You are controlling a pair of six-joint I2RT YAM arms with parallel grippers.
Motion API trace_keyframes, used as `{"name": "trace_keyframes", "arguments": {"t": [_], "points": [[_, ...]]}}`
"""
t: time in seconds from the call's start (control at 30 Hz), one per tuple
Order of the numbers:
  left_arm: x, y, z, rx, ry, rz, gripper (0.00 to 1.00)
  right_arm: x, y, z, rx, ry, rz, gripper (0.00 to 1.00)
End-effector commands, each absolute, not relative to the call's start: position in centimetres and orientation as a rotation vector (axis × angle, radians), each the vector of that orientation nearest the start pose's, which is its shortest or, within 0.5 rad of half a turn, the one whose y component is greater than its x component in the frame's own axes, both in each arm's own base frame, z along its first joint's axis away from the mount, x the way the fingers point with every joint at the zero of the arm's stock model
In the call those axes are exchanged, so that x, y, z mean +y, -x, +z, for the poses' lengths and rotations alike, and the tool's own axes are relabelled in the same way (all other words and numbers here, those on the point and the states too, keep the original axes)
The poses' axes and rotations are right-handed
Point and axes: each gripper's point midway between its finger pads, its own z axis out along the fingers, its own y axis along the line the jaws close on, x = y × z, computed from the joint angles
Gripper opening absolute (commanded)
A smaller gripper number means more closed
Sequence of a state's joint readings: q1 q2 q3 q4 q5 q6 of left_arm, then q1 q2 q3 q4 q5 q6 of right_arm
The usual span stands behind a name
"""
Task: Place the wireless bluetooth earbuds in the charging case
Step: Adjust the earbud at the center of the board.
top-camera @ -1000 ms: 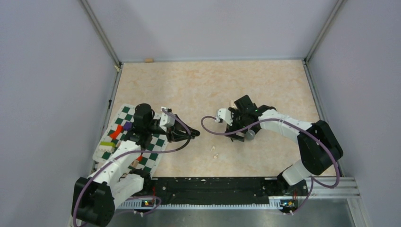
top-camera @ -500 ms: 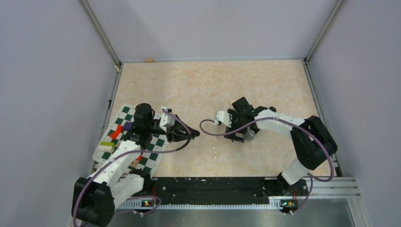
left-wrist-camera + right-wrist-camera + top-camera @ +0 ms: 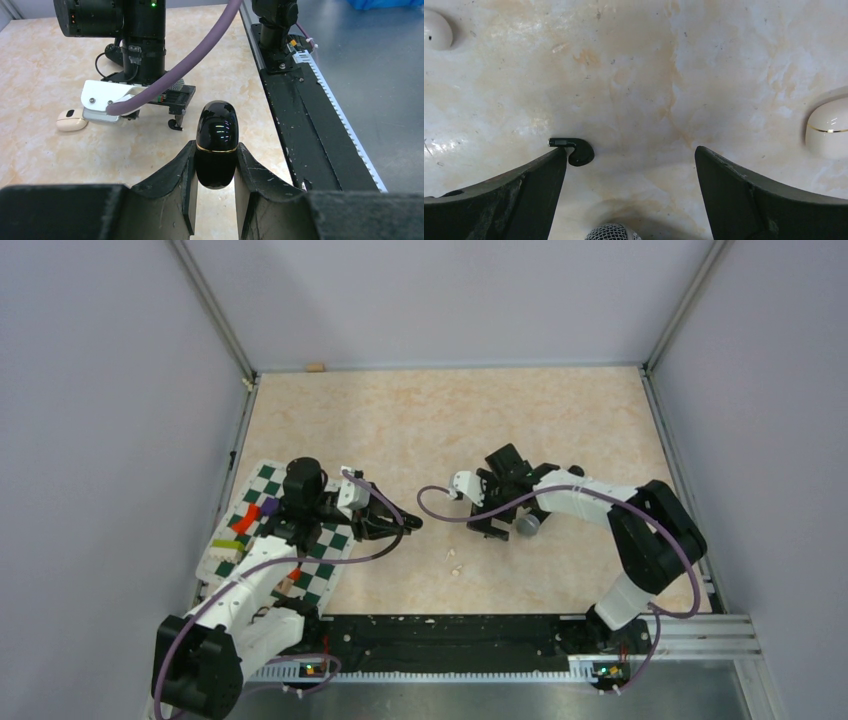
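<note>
Progress check, going left to right: basically nothing was in yet, as far as I could tell.

Far left was just the checkered mat (image 3: 322,541), flat green-and-white squares, not involved. Next to it the left gripper (image 3: 215,151) was clamped on the black charging case (image 3: 216,134), pinching its lower half and holding it off the table (image 3: 639,65). The case was a glossy, pill-shaped shell with a thin gold seam around it. It looked closed to me, so I'd say it needs opening before anything goes in.

Over on the right, the right gripper (image 3: 630,151) was spread wide and holding nothing, hanging low over the tabletop. One black earbud (image 3: 578,151) lay flat on the table, right up against the inside of one finger, not pinched. It's a tiny shiny hook shape, a rounded bud with a short stem, so probably slippery. The microphone (image 3: 613,233), with its silver mesh head, sat just beside that spot.

Further right was a white rounded piece (image 3: 827,129) with its own gold line, cut off at the frame edge, maybe a second case.

The table was smooth, marble-patterned beige. I couldn't pick out the other buds clearly.
</note>
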State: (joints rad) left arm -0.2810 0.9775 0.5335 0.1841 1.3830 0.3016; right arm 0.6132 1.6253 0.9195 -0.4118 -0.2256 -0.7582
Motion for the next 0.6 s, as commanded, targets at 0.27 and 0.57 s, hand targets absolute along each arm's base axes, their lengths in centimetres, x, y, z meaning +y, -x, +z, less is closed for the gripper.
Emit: {"name": "trace_keyframes", "arguments": {"t": [0.27, 0.57], "points": [[-22.6, -16.7, 23.0, 1.065, -1.382, -1.194, 0.0, 22.2, -29.9, 2.6, 2.1, 1.561, 0.204, 0.99], [-22.6, -16.7, 23.0, 1.066, -1.384, -1.195, 0.0, 23.1, -27.2, 10.6, 1.883, 1.614, 0.447, 0.99]]}}
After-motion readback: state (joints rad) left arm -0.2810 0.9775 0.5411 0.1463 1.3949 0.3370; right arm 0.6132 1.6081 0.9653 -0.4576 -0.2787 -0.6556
